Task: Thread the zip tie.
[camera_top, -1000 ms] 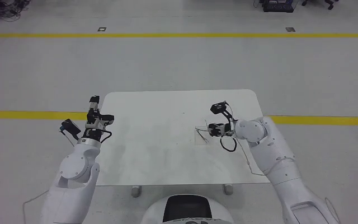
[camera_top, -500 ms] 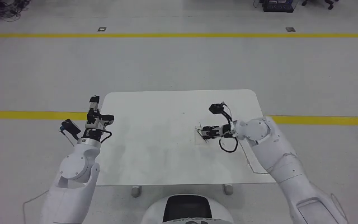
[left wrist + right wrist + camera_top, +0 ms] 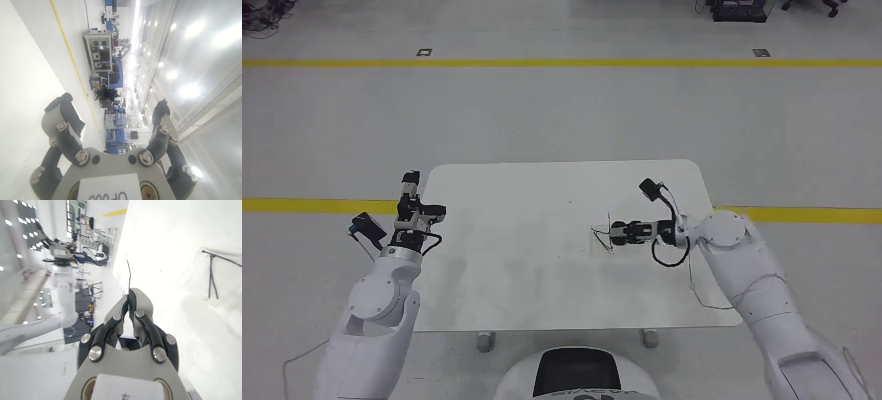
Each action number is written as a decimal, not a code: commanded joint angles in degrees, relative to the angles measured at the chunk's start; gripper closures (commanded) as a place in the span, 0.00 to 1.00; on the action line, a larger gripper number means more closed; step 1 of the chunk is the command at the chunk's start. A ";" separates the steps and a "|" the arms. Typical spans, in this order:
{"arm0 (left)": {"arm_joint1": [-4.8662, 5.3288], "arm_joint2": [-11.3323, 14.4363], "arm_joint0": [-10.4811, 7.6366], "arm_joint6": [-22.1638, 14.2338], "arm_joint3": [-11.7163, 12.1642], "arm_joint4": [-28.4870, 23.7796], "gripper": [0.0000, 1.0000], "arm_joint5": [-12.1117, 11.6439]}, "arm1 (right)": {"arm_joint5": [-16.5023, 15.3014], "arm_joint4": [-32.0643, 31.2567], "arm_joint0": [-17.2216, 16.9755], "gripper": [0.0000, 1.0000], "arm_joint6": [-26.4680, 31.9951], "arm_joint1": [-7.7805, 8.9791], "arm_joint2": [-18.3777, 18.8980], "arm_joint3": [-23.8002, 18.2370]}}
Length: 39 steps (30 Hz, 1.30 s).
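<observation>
Black zip tie (image 3: 129,275) in right hand (image 3: 129,295); spares (image 3: 210,275) nearby.

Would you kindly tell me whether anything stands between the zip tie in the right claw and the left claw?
Nothing visible does. The right claw is shut on the zip tie, and only white table lies between it and the open left claw. Loose ties lie flat beside the right claw.
</observation>
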 commanded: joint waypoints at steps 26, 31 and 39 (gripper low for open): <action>0.00 0.00 0.00 0.00 0.00 0.00 0.00 0.00 | 6.65 28.40 3.58 1.00 8.68 -1.44 -4.53 14.16; 0.00 0.00 0.00 0.00 0.00 0.00 0.00 0.00 | 9.95 34.80 3.70 1.00 8.68 -1.27 -5.82 14.98; 0.00 0.00 0.00 0.00 0.00 0.00 0.00 0.00 | 14.24 45.48 3.65 1.00 8.68 0.04 -9.67 14.27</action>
